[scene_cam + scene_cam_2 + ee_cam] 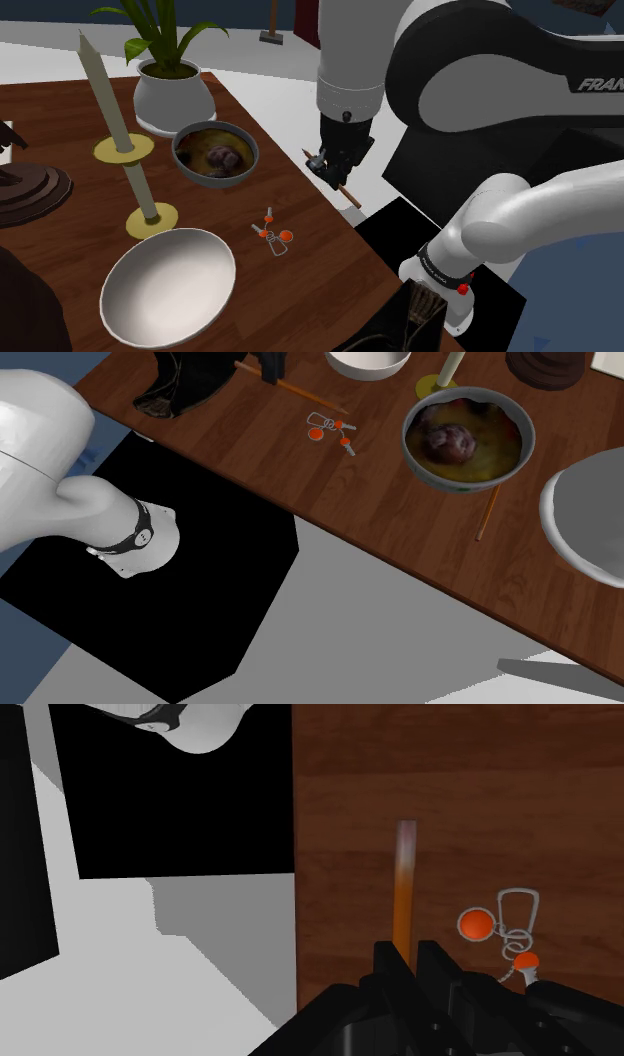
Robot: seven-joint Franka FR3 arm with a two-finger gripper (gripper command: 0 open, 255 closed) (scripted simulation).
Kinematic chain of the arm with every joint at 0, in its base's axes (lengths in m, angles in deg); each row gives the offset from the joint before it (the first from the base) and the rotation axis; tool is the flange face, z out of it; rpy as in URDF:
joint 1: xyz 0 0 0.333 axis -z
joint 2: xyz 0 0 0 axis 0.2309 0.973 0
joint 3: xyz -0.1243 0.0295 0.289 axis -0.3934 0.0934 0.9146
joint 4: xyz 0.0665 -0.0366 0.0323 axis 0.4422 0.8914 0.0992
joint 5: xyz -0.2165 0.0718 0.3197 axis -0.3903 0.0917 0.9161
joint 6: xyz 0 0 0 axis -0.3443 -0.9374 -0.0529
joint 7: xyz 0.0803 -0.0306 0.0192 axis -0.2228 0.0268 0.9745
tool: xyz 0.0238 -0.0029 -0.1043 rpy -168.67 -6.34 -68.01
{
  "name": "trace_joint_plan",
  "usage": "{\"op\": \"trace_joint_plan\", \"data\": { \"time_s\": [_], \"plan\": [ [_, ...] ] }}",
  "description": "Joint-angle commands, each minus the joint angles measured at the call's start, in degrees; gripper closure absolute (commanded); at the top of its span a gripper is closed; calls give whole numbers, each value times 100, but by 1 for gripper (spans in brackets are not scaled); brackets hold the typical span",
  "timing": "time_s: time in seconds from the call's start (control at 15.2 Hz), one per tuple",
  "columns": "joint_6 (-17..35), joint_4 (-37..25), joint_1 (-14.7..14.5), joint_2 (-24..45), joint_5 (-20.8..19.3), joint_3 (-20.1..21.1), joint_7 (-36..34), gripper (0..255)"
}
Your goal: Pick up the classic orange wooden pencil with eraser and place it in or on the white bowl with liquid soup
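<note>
Brown wood is covering the desk, with pale floor lying beyond its edge. By that edge the tool is hanging, its two black fingers clenching the orange pencil, which is riding clear of the desk and slanting roughly along the edge line.

The wrist view is showing the grip best. The fingers are pressing the pencil from both sides, and its pale far end is pointing out over the wood. Just beside it a bunch of keys with orange heads is lying flat.

The shoulder view is giving the wider layout. The grey soup bowl, holding brownish liquid and a dark lump, is standing apart from the tool, farther in from the edge. An empty white bowl, a candle and a potted plant are spreading beyond.

The second exterior view is showing a thin orange-brown stick lying beside the soup bowl, toward the desk edge.
</note>
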Motion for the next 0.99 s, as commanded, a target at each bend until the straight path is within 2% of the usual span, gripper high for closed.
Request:
{"op": "trace_joint_plan", "data": {
  "time_s": [0.0,0.53,0.73,0.92],
  "plan": [
    [5,-218,113,232,-100,48,-21,255],
    [126,-1900,836,2314,-1136,670,-542,255],
    [-16,-2678,914,3220,-1707,878,-857,255],
    [-290,-3566,777,4173,-2339,972,-1161,255]
  ]
}}
